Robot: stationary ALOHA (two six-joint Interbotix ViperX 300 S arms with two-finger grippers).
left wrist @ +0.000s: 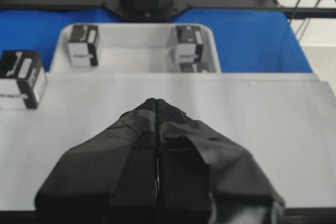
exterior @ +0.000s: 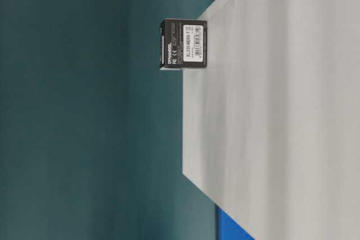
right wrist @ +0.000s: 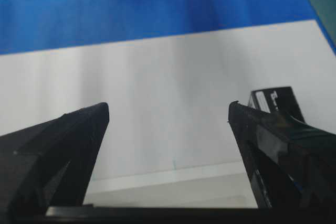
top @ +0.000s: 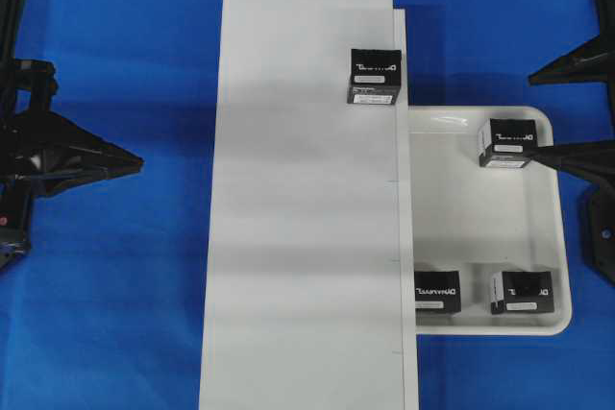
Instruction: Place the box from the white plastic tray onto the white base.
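Note:
One black box [top: 375,76] [exterior: 184,44] [left wrist: 21,78] [right wrist: 275,98] stands on the white base [top: 307,237] [exterior: 270,111] [left wrist: 236,119] [right wrist: 157,77], near its far right edge. The white plastic tray [top: 480,228] [left wrist: 131,56] holds three more boxes: one at its far end [top: 507,143] [left wrist: 84,44] and two at its near end [top: 437,292] [top: 522,292] [left wrist: 189,43]. My right gripper [top: 531,114] [right wrist: 168,109] hangs open over the tray's far right, empty, one fingertip beside the far box. My left gripper [top: 135,162] [left wrist: 157,100] is shut and empty, left of the base.
Blue cloth [top: 115,314] covers the table around the base and tray. The tray's left rim is tucked under the base's right edge. Dark arm mounts sit at both side edges.

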